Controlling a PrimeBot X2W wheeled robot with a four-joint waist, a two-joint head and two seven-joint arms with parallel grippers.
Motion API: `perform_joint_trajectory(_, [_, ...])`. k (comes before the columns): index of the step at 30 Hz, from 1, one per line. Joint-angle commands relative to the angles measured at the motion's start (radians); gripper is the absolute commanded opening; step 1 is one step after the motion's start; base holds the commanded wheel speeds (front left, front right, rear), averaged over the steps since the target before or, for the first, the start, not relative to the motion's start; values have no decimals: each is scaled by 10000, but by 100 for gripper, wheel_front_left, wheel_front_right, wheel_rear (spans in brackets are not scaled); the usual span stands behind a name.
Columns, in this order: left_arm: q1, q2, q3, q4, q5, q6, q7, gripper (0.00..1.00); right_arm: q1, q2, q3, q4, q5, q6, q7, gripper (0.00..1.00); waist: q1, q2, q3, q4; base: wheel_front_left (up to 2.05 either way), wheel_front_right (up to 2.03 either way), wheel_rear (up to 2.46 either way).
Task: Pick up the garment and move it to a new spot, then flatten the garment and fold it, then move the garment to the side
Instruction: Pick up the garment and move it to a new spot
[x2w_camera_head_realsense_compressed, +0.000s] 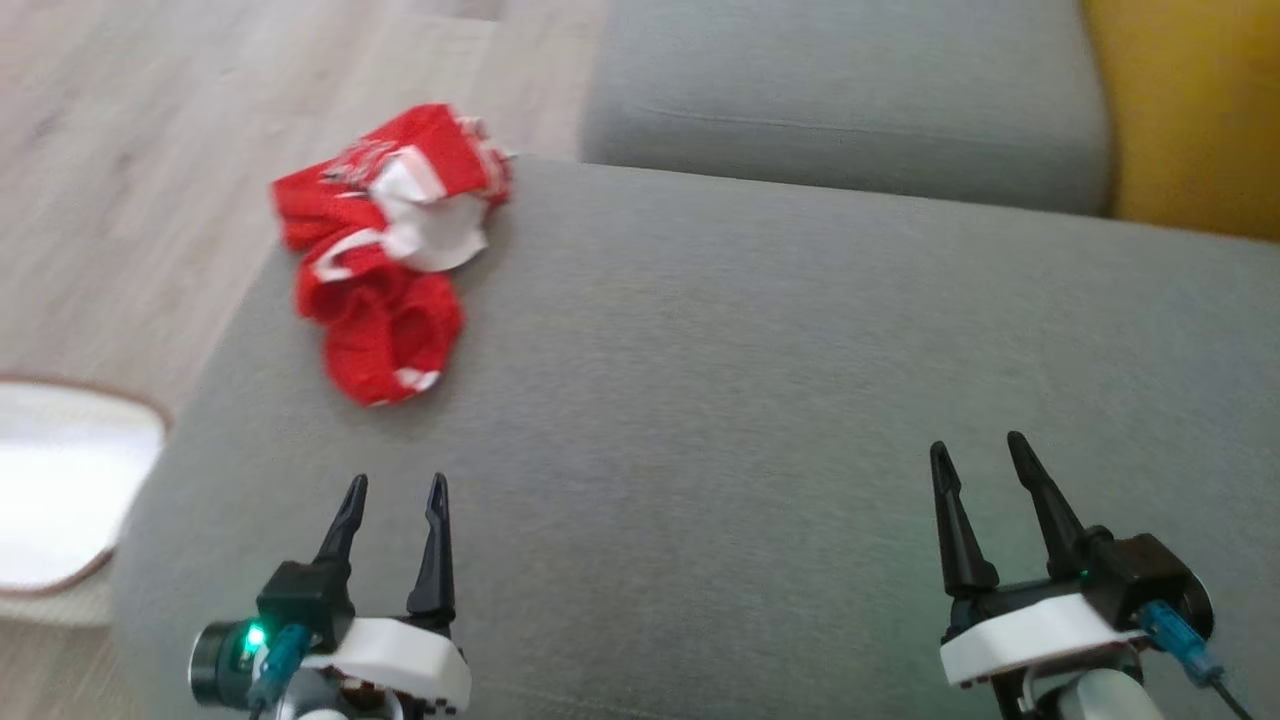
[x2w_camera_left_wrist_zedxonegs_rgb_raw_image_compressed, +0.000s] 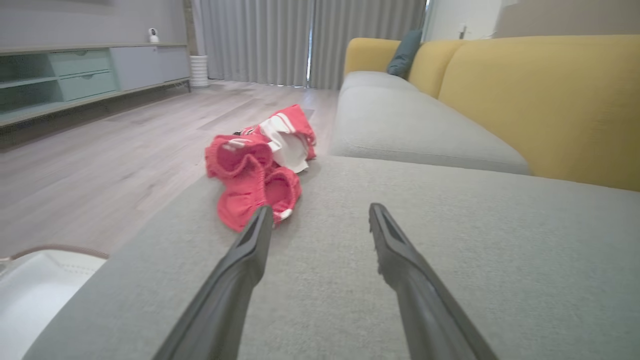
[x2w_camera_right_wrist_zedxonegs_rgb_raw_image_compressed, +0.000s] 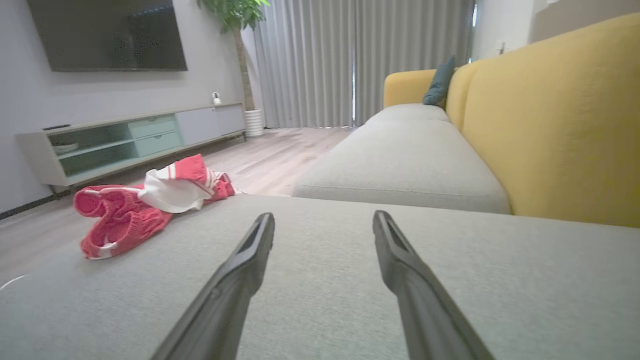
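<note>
Seemingly nothing is done yet: the crumpled red-and-white knitted garment (x2w_camera_head_realsense_compressed: 385, 250) lies untouched near the far left corner of the grey fabric sofa cushion (x2w_camera_head_realsense_compressed: 750, 380), while the left gripper (x2w_camera_head_realsense_compressed: 396, 490) and right gripper (x2w_camera_head_realsense_compressed: 980, 450) hover spread wide and empty, so picking, flattening, folding and moving aside all remain

Crumpled red knitted garment (x2w_camera_head_realsense_compressed: 385, 260) with white trim, white lining turned outward, bunched in a loose heap at the far left corner of grey fabric sofa seat (x2w_camera_head_realsense_compressed: 750, 400)
</note>
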Motion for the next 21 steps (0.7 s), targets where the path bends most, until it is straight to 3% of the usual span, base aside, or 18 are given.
perform_joint_trajectory(1, [-513, 73, 376, -359, 104, -19, -126, 100, -289, -83, 243, -385, 84, 75, -109, 100, 0, 0, -39, 749, 0, 0, 0])
perform_joint_trajectory(11, [-411, 164, 658, -391, 134, -15, -126, 100, -351, -83, 391, -400, 237, 75, -109, 100, 0, 0, -36, 2239, 0, 0, 0])
perform_joint_trajectory(21, [-332, 188, 897, -495, 147, 23, -126, 100, -429, -83, 441, -351, 264, 75, -109, 100, 0, 0, 4, 2501, 0, 0, 0])
